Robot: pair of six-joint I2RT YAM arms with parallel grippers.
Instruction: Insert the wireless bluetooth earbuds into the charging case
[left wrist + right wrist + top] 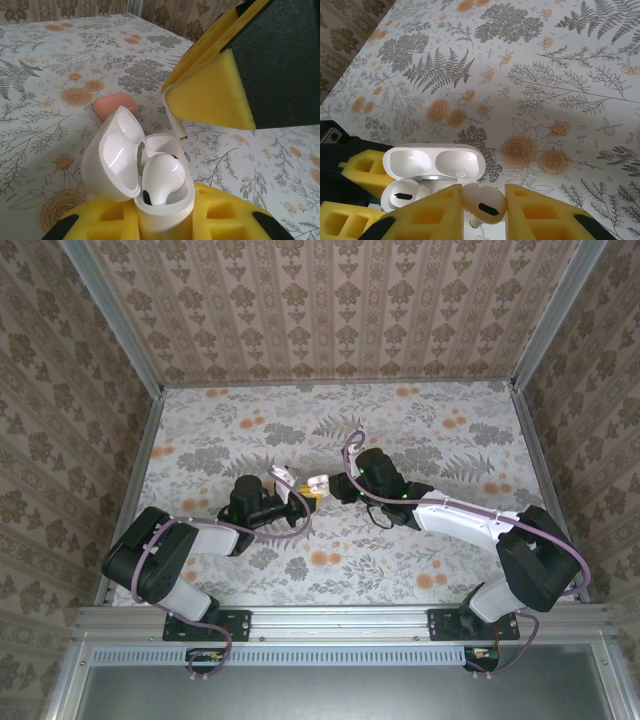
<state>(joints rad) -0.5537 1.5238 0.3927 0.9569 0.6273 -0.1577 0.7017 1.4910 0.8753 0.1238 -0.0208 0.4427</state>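
white charging case (165,215) is clamped, lid open, in the left gripper (162,227) (one earbud (162,175) already seated); the second earbud (482,205), pinched by the right gripper (482,192), should be aligned over the empty socket (159,144) and lowered slowly.

Brown damask-patterned walls (330,300) enclose a tabletop (420,570) printed with grey ferns and orange flowers, softly lit.
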